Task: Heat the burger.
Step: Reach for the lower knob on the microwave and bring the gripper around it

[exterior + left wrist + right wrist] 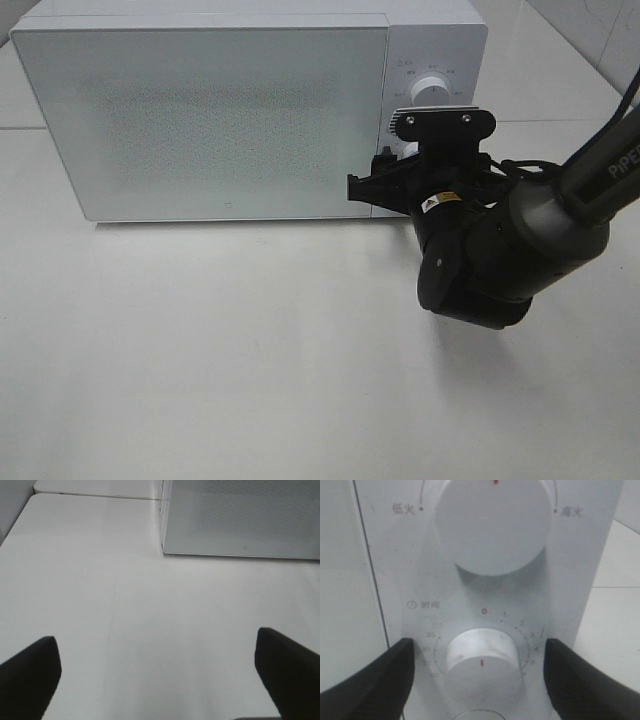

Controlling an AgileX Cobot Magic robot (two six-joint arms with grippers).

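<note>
**Right gripper at the timer knob, door shut, burger out of sight**

You are looking at a plain white table [250, 350] with faint scuff lines on it. The microwave [200, 110] stands toward its far edge, with its door [200, 150] shut flat. A seam crosses the table to the left of the microwave. Beyond the far right corner there is a pale tiled wall [600, 30].

You cannot see the burger in any view. The door's dotted window shows only grey.

Your right arm [560, 210] comes in from the right edge of the table and points at the control panel [395, 555]. The right gripper [479, 647] faces the panel head-on. Its fingers [370, 680] stand apart, one on each side of the lower knob [482, 662], with a clear gap to the knob on both sides. That knob's red mark points straight up, toward the red zero above it. The larger upper knob [492, 525] sits just above, with its red mark at the top.

Your left gripper [155, 635] hangs over bare table near the left edge, its fingers [30, 670] spread wide and holding nothing. From that wrist you see the microwave's left front corner well ahead, and a second white slab [95, 487] butting against the table behind it.
</note>
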